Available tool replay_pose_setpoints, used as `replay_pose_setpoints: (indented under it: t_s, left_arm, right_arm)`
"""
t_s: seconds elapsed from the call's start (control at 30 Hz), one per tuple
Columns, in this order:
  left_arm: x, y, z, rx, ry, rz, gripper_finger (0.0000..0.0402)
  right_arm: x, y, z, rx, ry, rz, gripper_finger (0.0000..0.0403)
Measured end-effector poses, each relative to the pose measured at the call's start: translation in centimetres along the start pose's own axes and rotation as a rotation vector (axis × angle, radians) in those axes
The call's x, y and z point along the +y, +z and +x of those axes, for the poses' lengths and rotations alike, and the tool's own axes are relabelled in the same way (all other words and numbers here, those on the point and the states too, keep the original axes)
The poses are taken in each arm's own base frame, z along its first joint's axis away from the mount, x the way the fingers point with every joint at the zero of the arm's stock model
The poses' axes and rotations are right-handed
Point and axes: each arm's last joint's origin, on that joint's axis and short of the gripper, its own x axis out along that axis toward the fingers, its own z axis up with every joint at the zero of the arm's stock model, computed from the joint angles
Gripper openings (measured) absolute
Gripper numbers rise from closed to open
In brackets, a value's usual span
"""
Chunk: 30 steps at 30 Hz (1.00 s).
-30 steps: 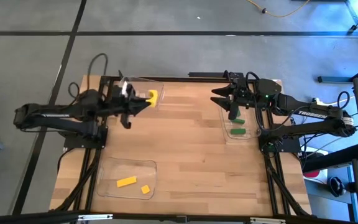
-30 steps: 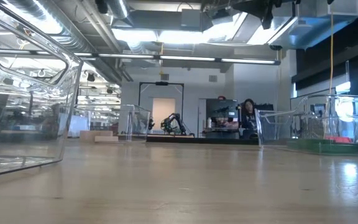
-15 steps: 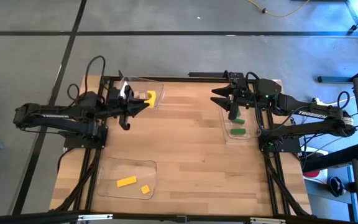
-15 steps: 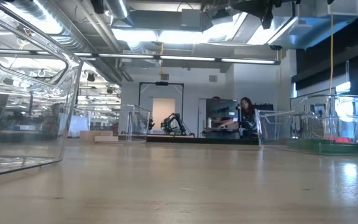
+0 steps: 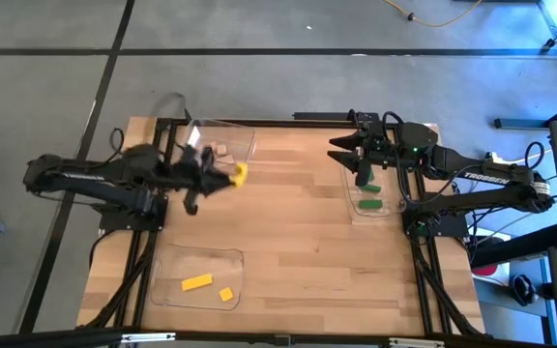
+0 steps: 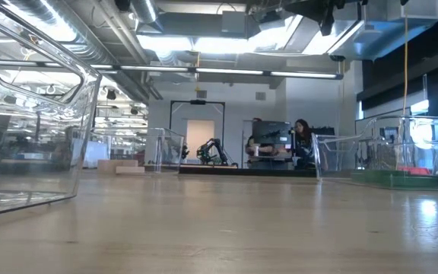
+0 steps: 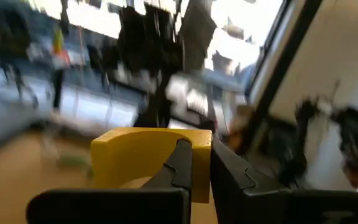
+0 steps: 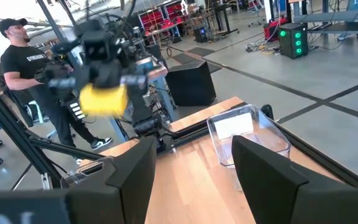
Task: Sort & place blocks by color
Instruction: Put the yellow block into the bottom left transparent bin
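My left gripper (image 5: pixel 228 174) is shut on a yellow block (image 5: pixel 241 173), held high above the table just near-side of the clear far-left tray (image 5: pixel 245 135). That tray holds tan blocks (image 5: pixel 219 150). Two yellow blocks (image 5: pixel 197 282) lie in the clear near-left tray (image 5: pixel 167 261). Green blocks (image 5: pixel 370 203) lie in the clear tray at the right (image 5: pixel 353 208). My right gripper (image 5: pixel 338 151) hangs open over the far end of that tray with nothing between its fingers (image 8: pixel 132 177). My left gripper pinches the yellow block between its two fingers (image 7: pixel 182 163), at one end of the block (image 7: pixel 199 149). The fingers reach out about level toward the table's right. The block is lifted clear of the table and sticks out to one side of the fingers (image 7: pixel 129 155).
Bare wooden table (image 5: pixel 298 242) lies between the trays. The arms' black frames run along the left and right edges (image 5: pixel 143 242). In the right wrist view a person (image 8: pixel 23 59) stands beyond the table; in the low view another person (image 6: pixel 303 141) sits far behind it.
My left gripper has swung from above the far-left tray toward the table's near edge, carrying the yellow block with it, still lifted clear. It has stayed shut on the block.
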Motion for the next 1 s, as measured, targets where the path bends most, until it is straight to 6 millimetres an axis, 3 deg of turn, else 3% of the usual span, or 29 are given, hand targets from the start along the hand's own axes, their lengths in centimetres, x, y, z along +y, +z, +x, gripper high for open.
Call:
replay_pose_setpoints:
  t_s: [0.17,0.33,0.43,0.57,0.67,0.8,1.0]
  left_arm:
    - [-3.8,-0.6,1.5,0.407,-0.048,-0.089,0.0020]
    - [-9.0,-3.4,2.1,0.816,-0.100,-0.220,0.0020]
    - [-11.9,-6.5,1.3,1.064,-0.117,-0.301,0.0020]
    - [-14.7,-10.9,0.1,1.275,-0.125,-0.252,0.0020]
    - [-14.7,-14.4,-0.6,1.383,-0.087,-0.150,0.0020]
    - [-13.3,-17.7,-0.9,1.460,-0.038,0.013,0.0020]
    - [-11.9,-20.0,-1.5,1.608,-0.092,0.271,0.0020]
  right_arm:
    - [0.0,0.0,0.0,-0.001,-0.002,-0.001,0.0214]
    - [0.0,0.0,0.0,0.004,-0.004,-0.001,0.0214]
    - [0.0,0.0,0.0,0.005,-0.004,-0.002,0.0214]
    - [0.0,-0.1,0.0,0.009,-0.005,-0.013,0.0214]
    - [0.0,-0.1,0.0,0.009,-0.005,-0.022,0.0214]
    - [-0.1,-0.1,0.0,0.004,-0.019,-0.022,0.0214]
    - [-0.1,-0.1,0.0,0.004,-0.021,-0.022,0.0214]
